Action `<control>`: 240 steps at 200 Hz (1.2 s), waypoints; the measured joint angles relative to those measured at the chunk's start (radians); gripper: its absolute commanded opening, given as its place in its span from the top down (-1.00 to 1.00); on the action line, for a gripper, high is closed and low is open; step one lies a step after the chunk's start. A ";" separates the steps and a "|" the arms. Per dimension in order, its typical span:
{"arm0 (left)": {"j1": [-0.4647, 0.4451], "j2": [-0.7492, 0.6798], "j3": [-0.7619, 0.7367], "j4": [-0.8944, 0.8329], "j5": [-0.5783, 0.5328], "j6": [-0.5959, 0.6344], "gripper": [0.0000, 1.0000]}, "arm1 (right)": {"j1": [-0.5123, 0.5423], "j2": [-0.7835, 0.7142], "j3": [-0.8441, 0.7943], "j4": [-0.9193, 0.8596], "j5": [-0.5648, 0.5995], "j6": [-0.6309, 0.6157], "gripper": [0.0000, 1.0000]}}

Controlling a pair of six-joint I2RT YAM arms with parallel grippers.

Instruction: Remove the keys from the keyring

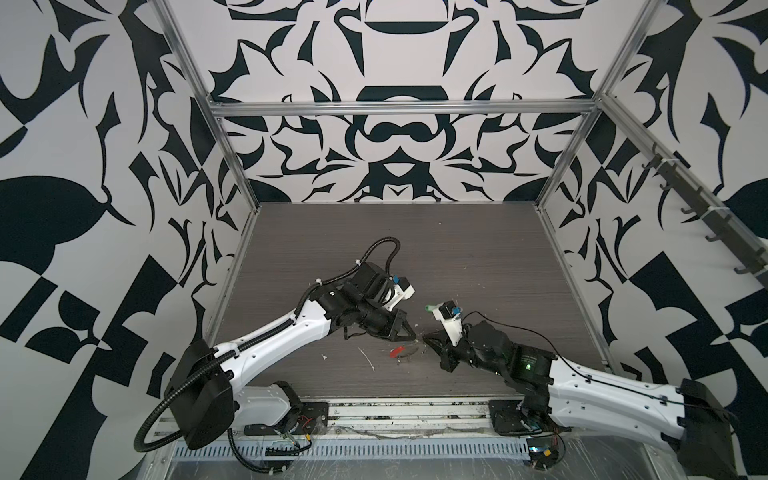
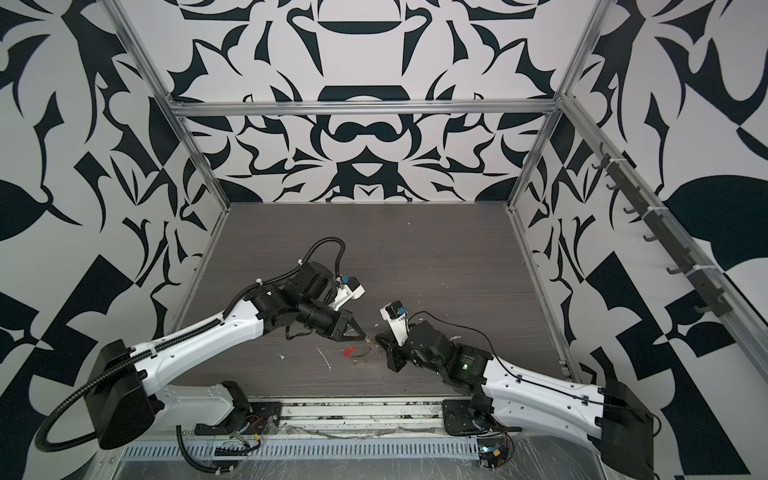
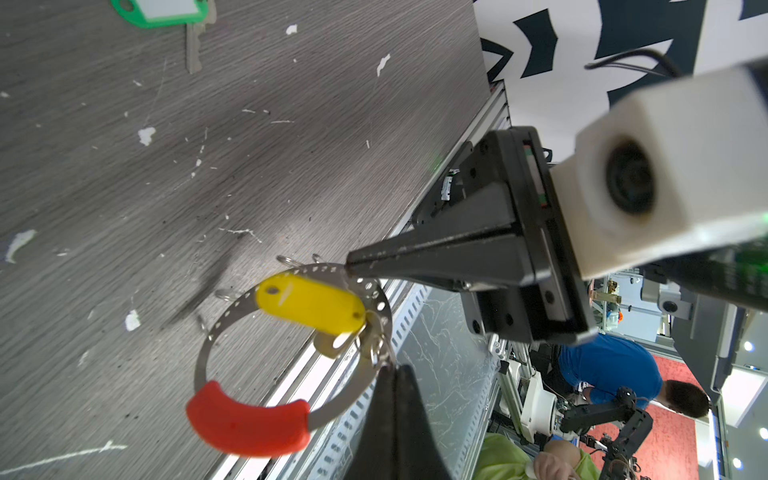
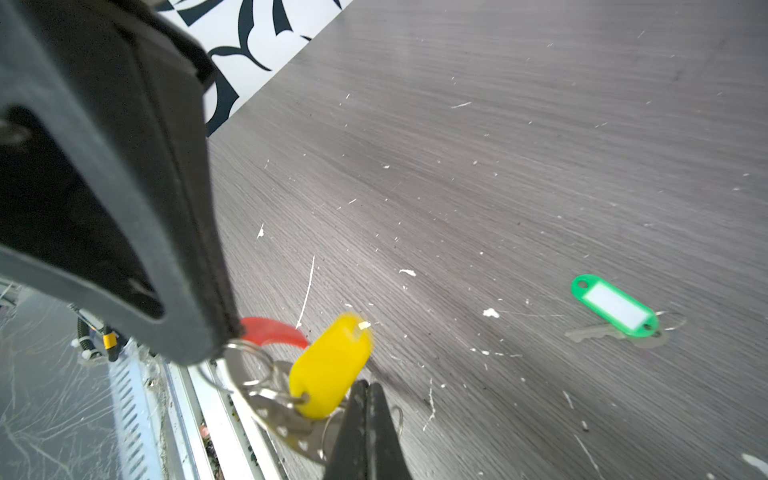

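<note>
Left hand (image 3: 392, 369) tight on keyring (image 3: 227, 312)

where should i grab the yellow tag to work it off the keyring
Probably take the yellow tag by its free end, the one with the open hole, pinched across its two long edges and approached from the table side. Its other end is tied by a wire loop to the keyring right at the left gripper, so that end is crowded.
</note>
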 measured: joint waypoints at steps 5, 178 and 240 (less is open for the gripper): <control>0.000 -0.008 -0.001 0.002 0.000 0.002 1.00 | 0.000 -0.004 0.001 -0.005 0.004 0.000 1.00; 0.000 -0.046 -0.011 0.030 0.008 0.017 1.00 | 0.044 -0.078 0.027 -0.065 -0.034 0.003 0.07; 0.000 -0.046 -0.011 0.029 0.006 0.025 1.00 | 0.086 -0.116 0.021 -0.085 -0.006 0.007 0.06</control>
